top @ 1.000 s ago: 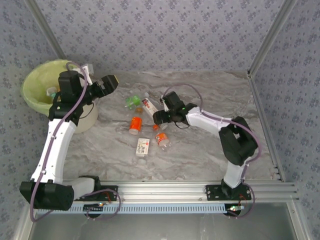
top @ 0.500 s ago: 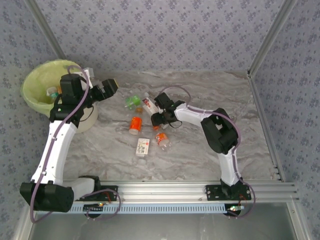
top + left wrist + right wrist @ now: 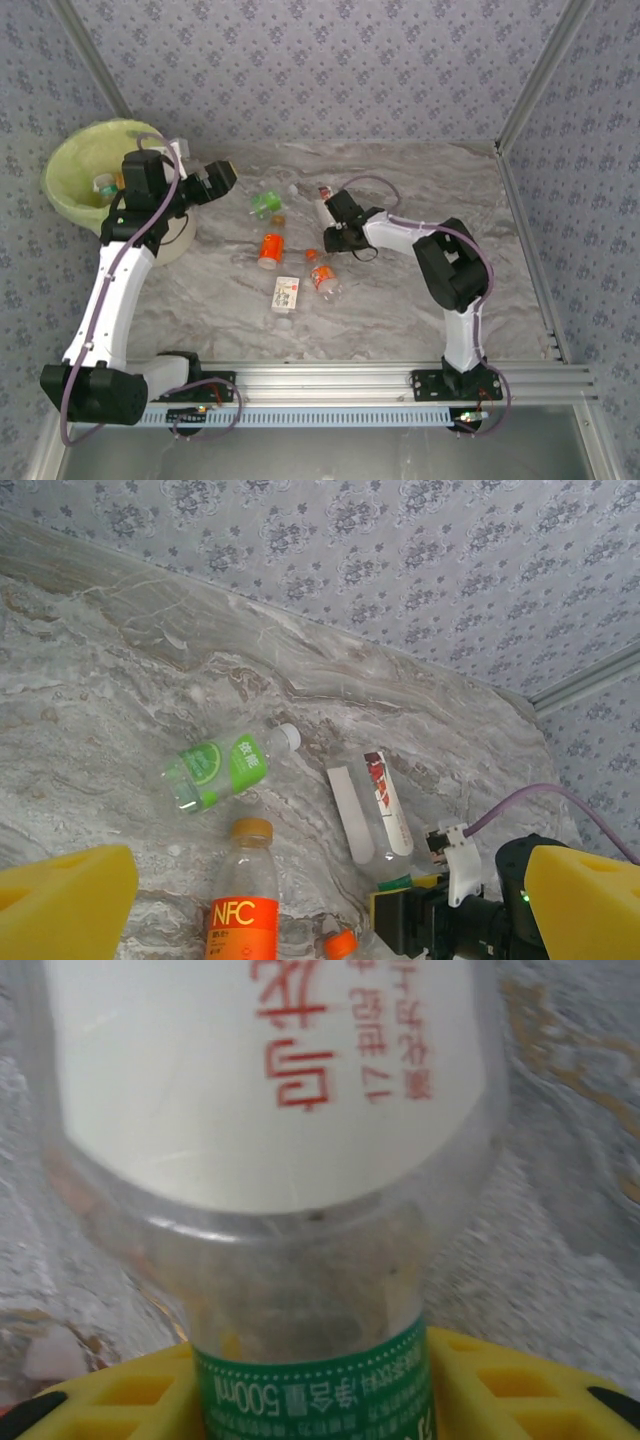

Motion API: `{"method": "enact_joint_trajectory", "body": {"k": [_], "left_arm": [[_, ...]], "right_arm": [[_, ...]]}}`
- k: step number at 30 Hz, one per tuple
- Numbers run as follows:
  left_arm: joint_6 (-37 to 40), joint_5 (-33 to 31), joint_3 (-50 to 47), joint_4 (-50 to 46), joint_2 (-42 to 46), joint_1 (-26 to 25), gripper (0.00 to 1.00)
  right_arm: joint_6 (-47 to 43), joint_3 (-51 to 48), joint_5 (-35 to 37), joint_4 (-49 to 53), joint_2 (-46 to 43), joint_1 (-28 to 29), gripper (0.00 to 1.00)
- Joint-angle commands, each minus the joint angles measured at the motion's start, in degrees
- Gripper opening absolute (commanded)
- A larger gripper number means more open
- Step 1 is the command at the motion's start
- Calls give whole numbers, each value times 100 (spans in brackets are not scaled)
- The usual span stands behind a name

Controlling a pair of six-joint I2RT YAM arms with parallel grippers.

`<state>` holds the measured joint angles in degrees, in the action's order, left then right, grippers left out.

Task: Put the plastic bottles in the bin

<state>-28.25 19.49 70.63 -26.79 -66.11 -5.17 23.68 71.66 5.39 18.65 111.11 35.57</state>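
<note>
My right gripper (image 3: 333, 232) is shut on a clear plastic bottle with a white and red label (image 3: 322, 208), which lies on the marble table. In the right wrist view the bottle's green-banded end (image 3: 315, 1390) sits between the yellow fingers (image 3: 520, 1380). The same bottle (image 3: 378, 805) shows in the left wrist view. Loose on the table lie a green-labelled bottle (image 3: 265, 204), an orange NFC bottle (image 3: 270, 249), a white-labelled bottle (image 3: 286, 294) and an orange-capped one (image 3: 324, 277). My left gripper (image 3: 215, 178) hangs open beside the bin (image 3: 70, 160) and holds nothing.
The bin stands at the table's far left, with bottles lying inside its yellow-green liner (image 3: 103, 183). Patterned walls close the table at the back and sides. A metal rail (image 3: 350, 380) runs along the near edge.
The right gripper has closed on the white and red labelled bottle, which swung from slanting to pointing toward the far wall. The left gripper has barely moved.
</note>
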Motion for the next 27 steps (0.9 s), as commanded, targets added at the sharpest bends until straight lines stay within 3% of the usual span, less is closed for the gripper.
{"method": "enact_joint_trajectory", "body": {"k": [1,10,17,27], "left_arm": [[-191,278,-66,254,-6,-15,99],[-381,389,-38,450,-237,-209,100],[-559,424,69,724,-616,-651,100],[-1151,920,356,1641,-1407,-1431,99]], "right_arm": [[100,-283,435,-79,-484,-33,43],[12,-1458,668,-871,-1620,-7,21],[-397,-2324,182,-1857,-2759,131,0],[-792,-2697,-835,-2737,-3357,371,0]]}}
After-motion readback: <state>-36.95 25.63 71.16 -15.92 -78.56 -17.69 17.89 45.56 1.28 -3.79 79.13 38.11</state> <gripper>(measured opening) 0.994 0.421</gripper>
